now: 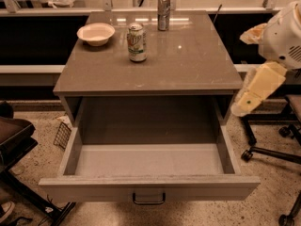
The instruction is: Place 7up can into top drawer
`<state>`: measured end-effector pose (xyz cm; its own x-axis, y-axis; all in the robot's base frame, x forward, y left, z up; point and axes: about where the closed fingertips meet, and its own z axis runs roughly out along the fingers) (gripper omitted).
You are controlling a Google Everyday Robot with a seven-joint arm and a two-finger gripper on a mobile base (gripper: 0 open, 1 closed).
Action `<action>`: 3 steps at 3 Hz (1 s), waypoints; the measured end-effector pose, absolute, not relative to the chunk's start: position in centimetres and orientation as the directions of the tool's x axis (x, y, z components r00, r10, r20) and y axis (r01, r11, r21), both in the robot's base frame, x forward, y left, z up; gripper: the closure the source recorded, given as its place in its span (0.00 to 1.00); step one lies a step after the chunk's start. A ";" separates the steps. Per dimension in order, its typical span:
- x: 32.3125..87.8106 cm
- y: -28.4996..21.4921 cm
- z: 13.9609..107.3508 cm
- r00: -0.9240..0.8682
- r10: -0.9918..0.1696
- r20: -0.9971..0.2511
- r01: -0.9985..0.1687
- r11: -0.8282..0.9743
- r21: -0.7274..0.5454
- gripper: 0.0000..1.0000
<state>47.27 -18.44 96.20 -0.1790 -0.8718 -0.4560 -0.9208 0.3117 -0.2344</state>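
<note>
Green-and-white 7up can upright on grey-brown tabletop, beside white bowl, slim silver can behind. Wide grey-brown top drawer open below. Cream-coloured gripper off cabinet's right side, well apart from can; open. Risks: knocking silver can on reach, tipping 7up can, catching tabletop front edge on descent. Drawer interior roomy.

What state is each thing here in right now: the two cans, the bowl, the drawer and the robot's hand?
7up can: upright on the tabletop, not held.
Silver can: upright near the tabletop's back edge.
Bowl: right way up, looks empty.
Drawer: pulled open, nothing seen inside.
Gripper: in the air to the right of the drawer, holding nothing.
</note>
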 end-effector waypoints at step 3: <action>50.4 -15.6 95.5 -0.098 -0.760 -0.642 -0.931 0.298 -0.211 0.00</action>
<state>50.37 -15.63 95.50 -0.0979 -0.7601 -0.6423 -0.9308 0.2983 -0.2111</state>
